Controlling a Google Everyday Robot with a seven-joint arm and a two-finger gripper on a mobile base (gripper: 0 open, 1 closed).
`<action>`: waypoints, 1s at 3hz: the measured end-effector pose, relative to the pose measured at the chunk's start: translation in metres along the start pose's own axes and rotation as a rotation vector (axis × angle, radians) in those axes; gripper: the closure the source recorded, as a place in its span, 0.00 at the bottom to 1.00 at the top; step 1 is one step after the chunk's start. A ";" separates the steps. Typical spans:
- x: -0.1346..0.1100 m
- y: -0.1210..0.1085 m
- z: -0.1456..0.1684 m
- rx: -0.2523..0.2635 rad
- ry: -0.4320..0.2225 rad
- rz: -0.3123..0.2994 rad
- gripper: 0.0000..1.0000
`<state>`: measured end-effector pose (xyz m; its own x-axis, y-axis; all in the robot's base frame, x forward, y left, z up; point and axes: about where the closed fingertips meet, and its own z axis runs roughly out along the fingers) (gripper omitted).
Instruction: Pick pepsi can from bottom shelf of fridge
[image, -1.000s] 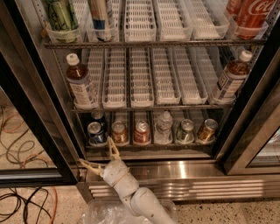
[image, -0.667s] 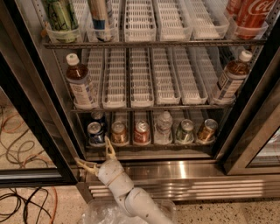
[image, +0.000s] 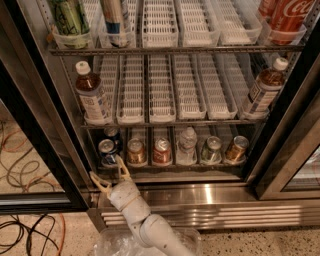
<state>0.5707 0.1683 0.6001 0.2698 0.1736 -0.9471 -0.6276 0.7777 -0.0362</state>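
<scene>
camera view | claw (image: 110, 176) spread apart, empty, low at fridge (image: 210, 197) base | pepsi can (image: 107, 151) at claw's 12 o'clock, 9 o'clock end of bottom shelf (image: 172, 174) | risk: finger snags shelf lip or knocks brown can (image: 136, 151) at pepsi's 3 o'clock

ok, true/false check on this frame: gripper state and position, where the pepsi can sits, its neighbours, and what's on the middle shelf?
1. The gripper is open and holds nothing. True.
2. The pepsi can stands at the right end of the bottom shelf. False: it is at the left end.
3. The red can is the pepsi can's direct neighbour. False: the copper-brown can stands between them.
4. A bottle stands at each end of the middle shelf, one on the left and one on the right. True.
5. The gripper is up at the middle shelf. False: it is low, in front of the steel base, just below the pepsi can.
</scene>
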 end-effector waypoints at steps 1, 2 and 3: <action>0.001 -0.002 0.002 0.030 -0.006 0.008 0.36; 0.005 -0.002 0.001 0.049 -0.005 0.007 0.27; 0.007 -0.003 0.001 0.063 0.001 0.007 0.24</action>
<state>0.5750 0.1676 0.5941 0.2647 0.1787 -0.9476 -0.5824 0.8129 -0.0094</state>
